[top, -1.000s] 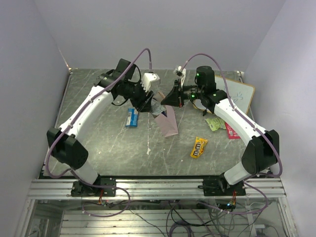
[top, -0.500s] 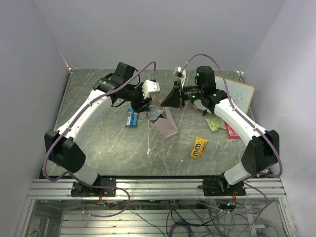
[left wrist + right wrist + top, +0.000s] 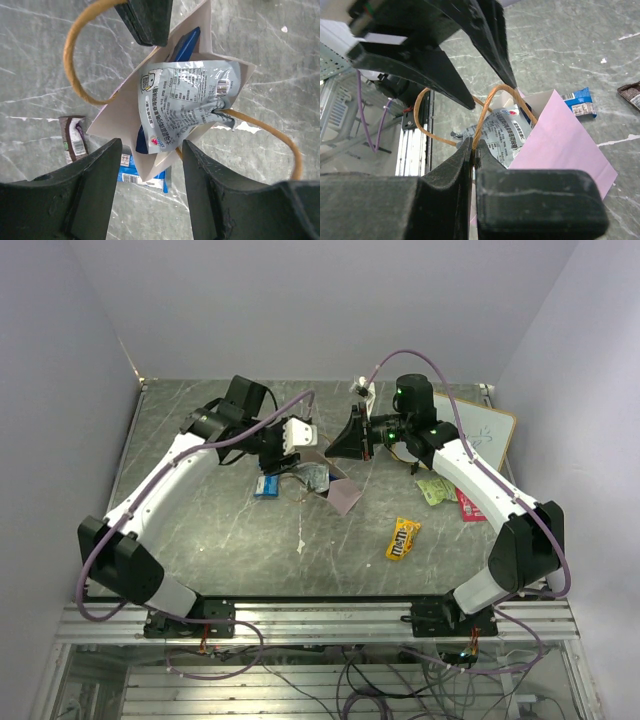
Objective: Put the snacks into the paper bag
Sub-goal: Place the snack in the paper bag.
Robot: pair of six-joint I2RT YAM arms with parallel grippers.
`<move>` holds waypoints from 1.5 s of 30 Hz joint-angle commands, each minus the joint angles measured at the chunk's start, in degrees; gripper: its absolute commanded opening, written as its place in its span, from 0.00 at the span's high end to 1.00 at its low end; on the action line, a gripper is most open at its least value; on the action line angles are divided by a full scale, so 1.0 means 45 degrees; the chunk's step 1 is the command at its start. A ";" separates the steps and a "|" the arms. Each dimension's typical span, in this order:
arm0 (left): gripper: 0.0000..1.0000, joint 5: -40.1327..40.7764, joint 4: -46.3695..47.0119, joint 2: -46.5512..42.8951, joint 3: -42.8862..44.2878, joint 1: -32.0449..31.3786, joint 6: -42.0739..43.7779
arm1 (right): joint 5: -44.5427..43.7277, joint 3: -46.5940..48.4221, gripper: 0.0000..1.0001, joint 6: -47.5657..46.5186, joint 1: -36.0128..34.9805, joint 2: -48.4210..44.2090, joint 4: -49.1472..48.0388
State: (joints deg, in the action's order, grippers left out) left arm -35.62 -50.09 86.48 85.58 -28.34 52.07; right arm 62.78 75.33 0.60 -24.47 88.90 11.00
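Paper bag [image 3: 117, 117] holds dark blue packet [image 3: 184, 42].

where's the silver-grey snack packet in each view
Top external: the silver-grey crinkled foil snack packet is at centre, at the mouth of the pale pink paper bag.
Left wrist: mid-frame, in the bag's open mouth.
Right wrist: lower centre, left of the bag's pink side.
Shared landmark: the bag.

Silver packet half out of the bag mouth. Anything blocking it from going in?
Likely the dark blue chip bag, already inside the paper bag right under the silver-grey packet. Nothing else visible.
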 commanded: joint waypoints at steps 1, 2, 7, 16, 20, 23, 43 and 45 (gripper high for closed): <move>0.37 -0.0187 0.1148 -0.1242 -0.0443 -0.0068 -0.0409 | 0.0121 0.0175 1.00 -0.0067 -0.0061 0.0090 0.0048; 0.37 -0.0239 0.1225 -0.1421 -0.0561 -0.0055 -0.0438 | 0.0078 0.0160 1.00 -0.0093 -0.0052 0.0069 0.0044; 0.37 -0.0981 0.0857 -0.1589 -0.0654 -0.0080 -0.0984 | 0.0052 0.0135 1.00 -0.0095 -0.0034 0.0092 0.0035; 0.33 -0.0817 0.1758 -0.1854 -0.1614 -0.0637 -0.2034 | 0.0035 0.0213 1.00 -0.0094 -0.0045 0.0221 -0.0003; 0.32 -0.0155 0.2296 -0.1922 -0.2002 -0.1076 -0.2550 | 0.0030 0.0194 1.00 -0.0075 -0.0050 0.0232 -0.0023; 0.31 0.0412 0.2700 -0.1999 -0.2288 -0.1228 -0.2847 | 0.0013 0.0228 1.00 -0.0093 -0.0041 0.0256 -0.0005; 0.15 0.2136 0.4742 -0.2186 -0.3341 -0.1341 -0.4977 | 0.0176 0.0529 1.00 0.0052 -0.0051 0.0225 0.0054; 0.15 0.2180 0.4843 -0.2199 -0.3354 -0.1320 -0.5184 | 0.0234 0.0609 1.00 0.0062 -0.0058 0.0222 0.0090</move>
State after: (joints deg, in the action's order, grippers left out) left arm -24.60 -31.05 77.45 71.11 -34.02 30.79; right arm 62.61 75.57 0.60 -24.47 89.95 11.07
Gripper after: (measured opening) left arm 0.849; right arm 0.015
